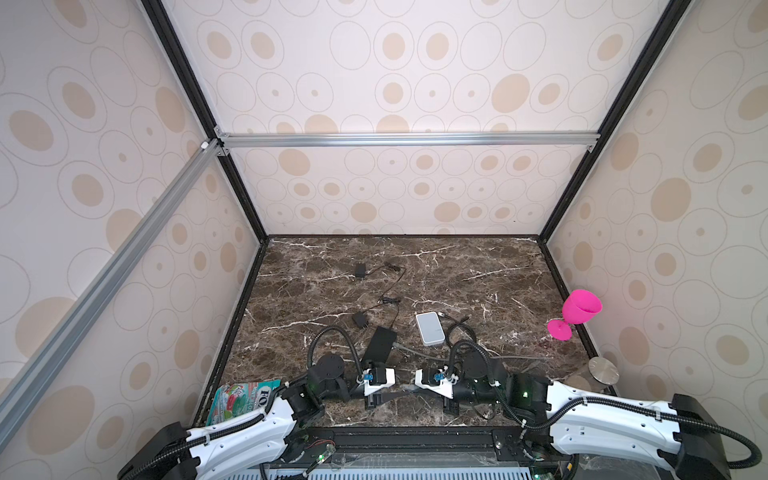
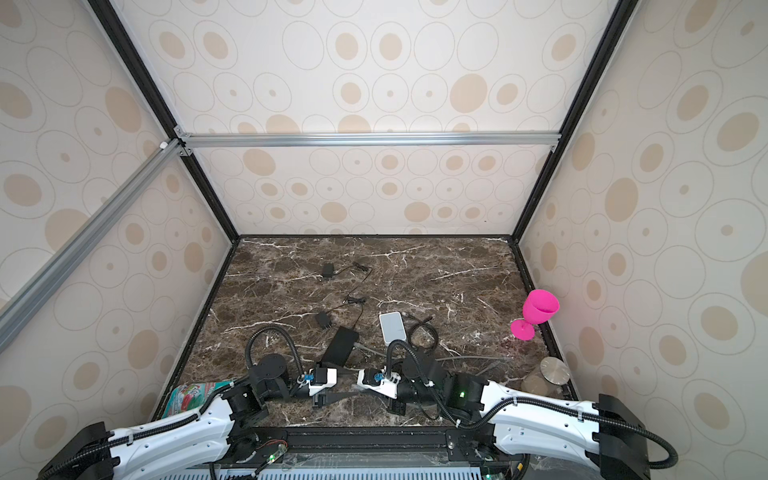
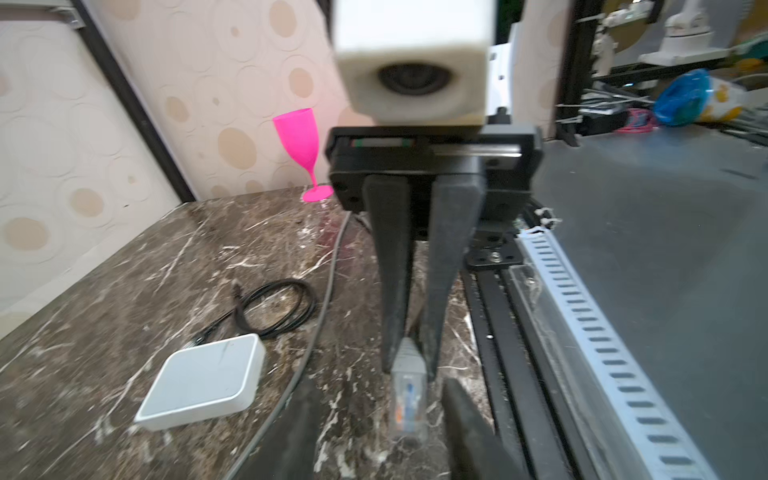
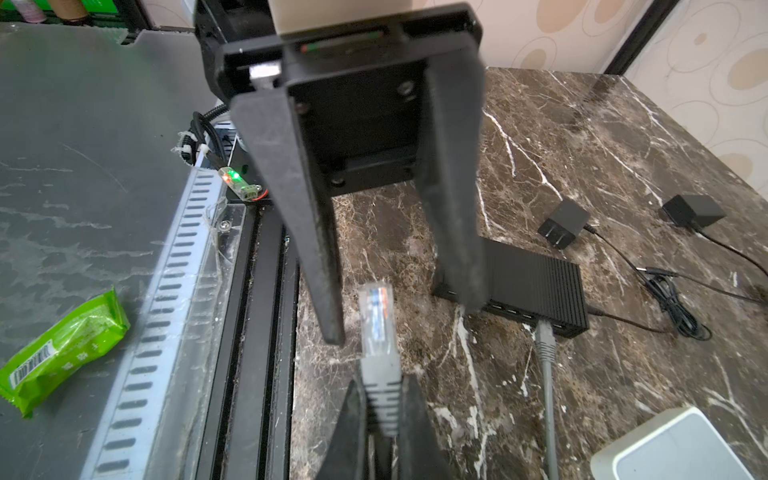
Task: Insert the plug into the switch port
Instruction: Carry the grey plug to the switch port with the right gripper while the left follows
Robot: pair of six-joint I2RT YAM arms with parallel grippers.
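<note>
The plug [image 4: 376, 311] is a clear connector with a grey boot on a grey cable, hanging just above the marble near the table's front edge. My right gripper [image 4: 380, 380] is shut on the boot, and the clear tip sticks out past its fingers. My left gripper [image 3: 380, 380] faces it with its jaws open, one finger on each side of the plug [image 3: 409, 407], touching nothing. The switch [image 4: 536, 282], a black ribbed box, lies flat beyond them with another grey cable [image 4: 544, 332] plugged into its port row. In both top views the switch [image 1: 379, 343] [image 2: 340, 343] sits just behind the two grippers.
A white box [image 1: 429, 327] lies right of the switch beside a coiled black cable [image 3: 274, 307]. Two black power adapters [image 4: 563, 222] [image 4: 692, 212] with thin leads lie further back. A pink goblet [image 1: 579, 309] and a metal-lidded jar [image 1: 602, 370] stand at the right edge. A snack packet [image 1: 241, 399] lies front left.
</note>
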